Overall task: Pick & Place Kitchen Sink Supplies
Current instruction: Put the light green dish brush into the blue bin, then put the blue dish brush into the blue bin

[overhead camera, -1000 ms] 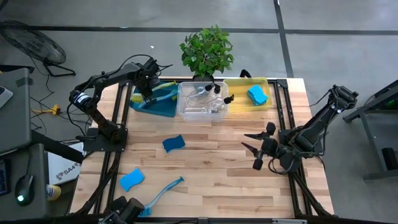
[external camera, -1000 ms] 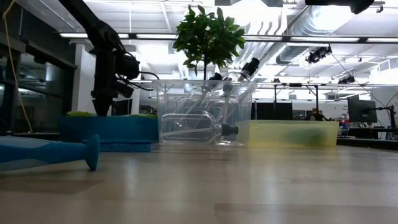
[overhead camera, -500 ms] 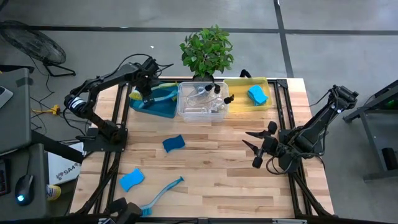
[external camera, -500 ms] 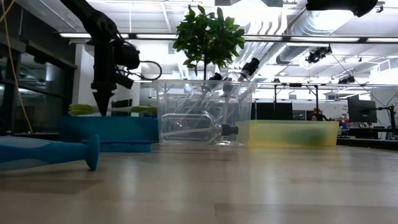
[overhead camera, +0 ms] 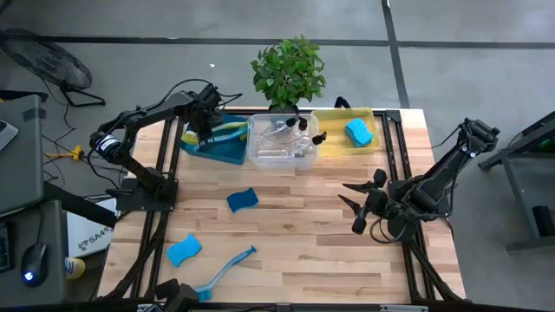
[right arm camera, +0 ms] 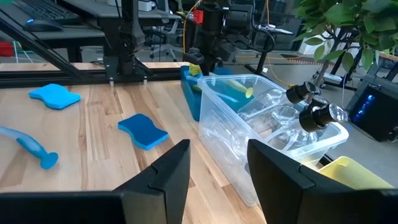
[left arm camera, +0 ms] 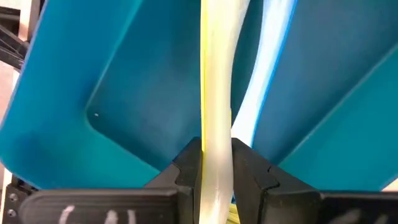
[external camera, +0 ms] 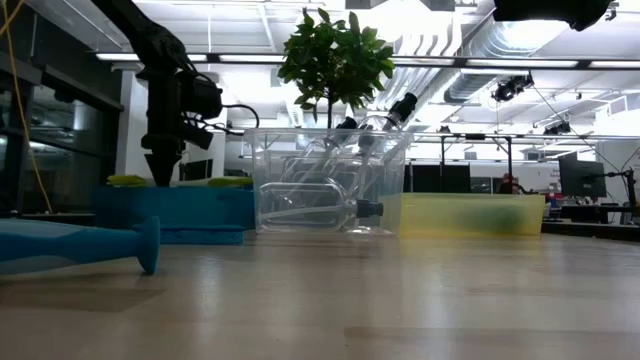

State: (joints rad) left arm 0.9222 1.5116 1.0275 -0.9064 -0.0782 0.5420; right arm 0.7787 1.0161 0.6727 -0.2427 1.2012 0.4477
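Where the teal bin [overhead camera: 227, 149] sits at the table's far left edge, a yellow-green dish brush [left arm camera: 216, 93] lies in it with its long, pale, slightly curved handle running along the bin floor; a blue dish brush [left arm camera: 268, 74] lies right beside it. The left gripper [overhead camera: 206, 137] points straight down into the bin, and its two dark fingers [left arm camera: 186, 167] are clamped on the yellow-green handle, one on each side. The left arm reaches in from the table's left side, elbow raised, wrist bent down over the bin.

The clear bin [overhead camera: 282, 143] next to it holds clear pump bottles [overhead camera: 293, 130] with black tops, lying jumbled, and the yellow bin [overhead camera: 334, 139] beyond holds one blue sponge [overhead camera: 358, 132]. On the bare wood lie two more wavy-edged sponges — one mid-table [overhead camera: 243, 199], one nearer the front left [overhead camera: 184, 250] — and another blue brush [overhead camera: 227, 268] at the front edge.

The right gripper [overhead camera: 357, 207] waits above the table's right half, fingers spread apart and holding nothing, its arm folded low at the right side. A potted plant [overhead camera: 288, 71] stands behind the bins.
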